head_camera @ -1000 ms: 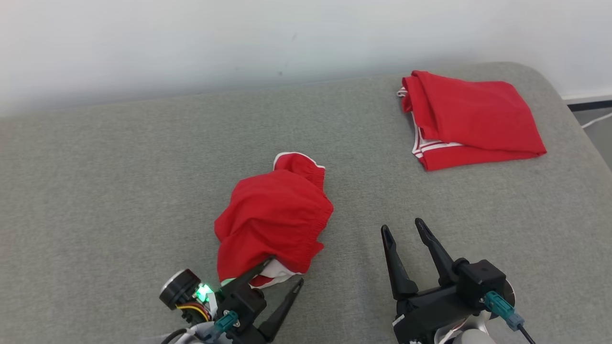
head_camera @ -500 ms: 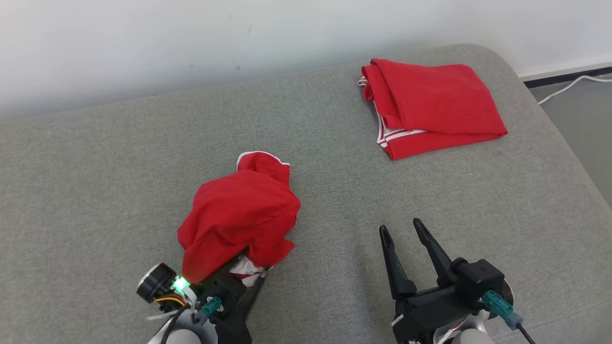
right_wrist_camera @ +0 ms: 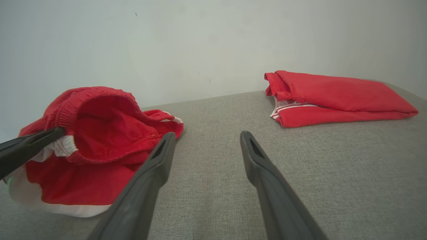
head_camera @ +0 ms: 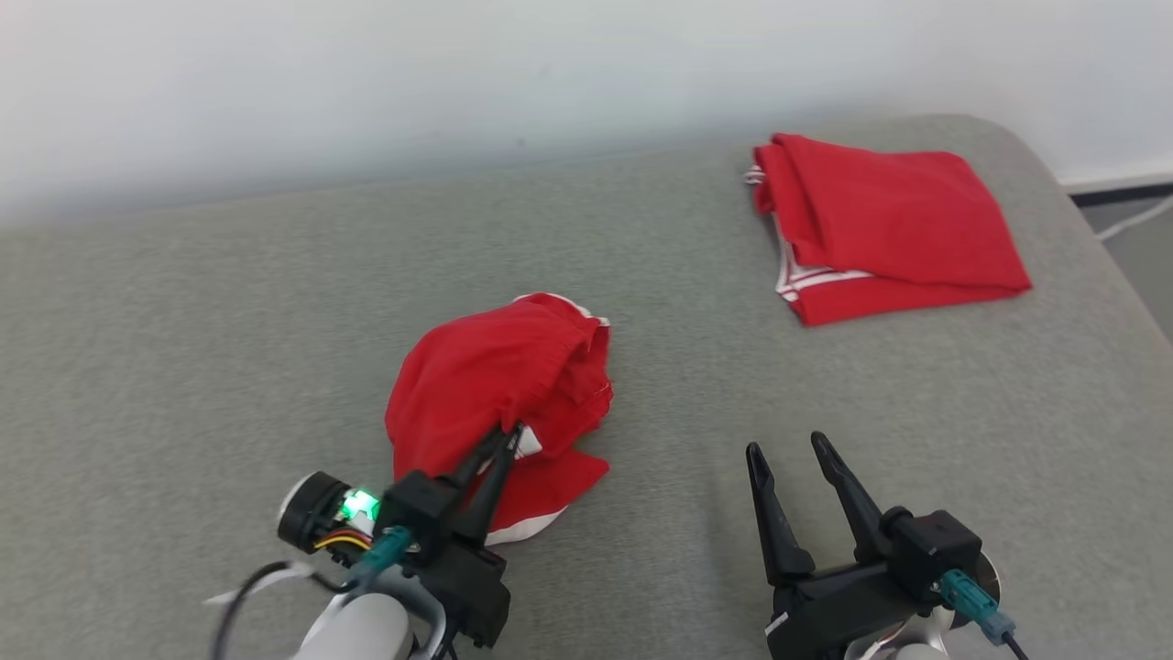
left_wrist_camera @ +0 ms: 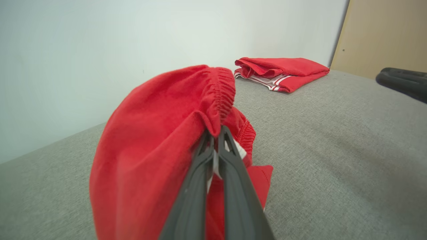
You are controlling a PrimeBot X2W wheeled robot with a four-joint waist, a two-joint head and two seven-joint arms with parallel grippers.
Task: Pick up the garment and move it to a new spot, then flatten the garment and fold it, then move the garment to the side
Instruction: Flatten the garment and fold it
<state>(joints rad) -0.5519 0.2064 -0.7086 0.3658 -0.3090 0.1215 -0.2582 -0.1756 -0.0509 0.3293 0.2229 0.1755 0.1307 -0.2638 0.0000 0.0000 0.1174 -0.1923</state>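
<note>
- The garment (head_camera: 499, 385), crumpled red with white trim, lies bunched on the grey cushion (head_camera: 183, 321) at the tips of the left claw (head_camera: 509, 433).
- That claw's fingers are pressed together, pinching a fold by the elastic waistband.
- The right claw (head_camera: 785, 444) is spread and holds nothing, well apart to the garment's right.
- A folded pile (head_camera: 898, 220) lies beyond the right claw, near the wall (head_camera: 367, 82).

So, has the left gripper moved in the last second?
Yes. Against the folded garment, the left gripper has pushed forward, up the head view, into the crumpled garment and has shut on it.
</note>
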